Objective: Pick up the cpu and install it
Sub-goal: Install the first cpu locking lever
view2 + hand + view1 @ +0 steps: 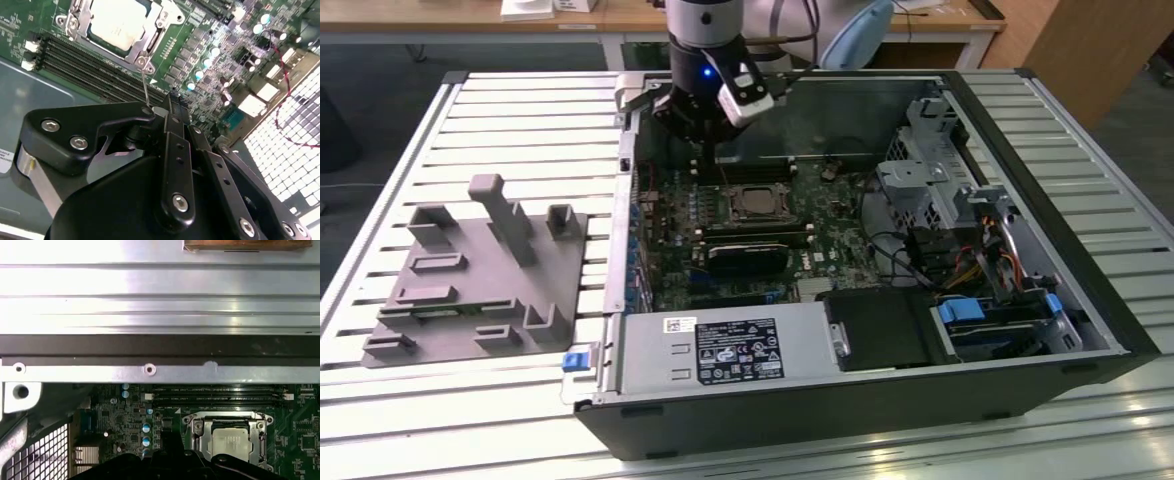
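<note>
Gripper (172, 102) over the motherboard, cpu already seated in its socket.

Fingers (176, 150) look pressed together with nothing held between them, in the second wrist view; tip sits just beside the socket frame's thin metal lever (145, 90), contact can't be told. The cpu (117, 22) lies flat inside the socket frame (150, 47), silver top up, frame edges around it on all sides; also seen in the first wrist view (231, 442) and the exterior view (754, 203). Black memory slots (95, 70) run along the socket edge nearest the gripper. In the exterior view the arm (707, 70) reaches down into the open computer case (854, 400) near its far wall, with case walls close around and drive bays and cables toward the exterior view's right. Grey plastic tray (467, 290) sits on the slatted table (520, 110) at the exterior view's left, well apart from the case.
</note>
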Controlling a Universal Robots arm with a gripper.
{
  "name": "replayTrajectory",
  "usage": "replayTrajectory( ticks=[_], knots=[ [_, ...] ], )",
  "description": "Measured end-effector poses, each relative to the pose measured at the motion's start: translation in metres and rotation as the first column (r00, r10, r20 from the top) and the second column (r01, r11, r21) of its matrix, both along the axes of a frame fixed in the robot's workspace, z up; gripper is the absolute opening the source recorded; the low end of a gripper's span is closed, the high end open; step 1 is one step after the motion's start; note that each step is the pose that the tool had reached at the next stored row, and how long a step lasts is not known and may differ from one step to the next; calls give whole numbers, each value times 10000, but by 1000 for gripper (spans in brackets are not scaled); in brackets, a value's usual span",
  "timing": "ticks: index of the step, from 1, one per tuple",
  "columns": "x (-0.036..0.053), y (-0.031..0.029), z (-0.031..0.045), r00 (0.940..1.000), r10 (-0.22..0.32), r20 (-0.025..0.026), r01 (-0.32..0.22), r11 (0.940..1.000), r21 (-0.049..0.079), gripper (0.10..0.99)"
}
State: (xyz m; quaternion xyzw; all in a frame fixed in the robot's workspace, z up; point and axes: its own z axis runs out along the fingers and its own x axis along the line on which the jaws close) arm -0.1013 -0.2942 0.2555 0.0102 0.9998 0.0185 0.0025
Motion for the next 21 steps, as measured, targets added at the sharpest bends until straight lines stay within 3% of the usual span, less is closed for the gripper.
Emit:
replayTrajectory(
  ticks=[5,9,21],
  knots=[
    [12,26,-4,10000,1,-1,-1,10000,0,106],
    [74,30,-5,10000,0,-1,0,10000,-1,106],
    [456,32,-14,10000,0,-4,0,10000,-1,106]
  ],
)
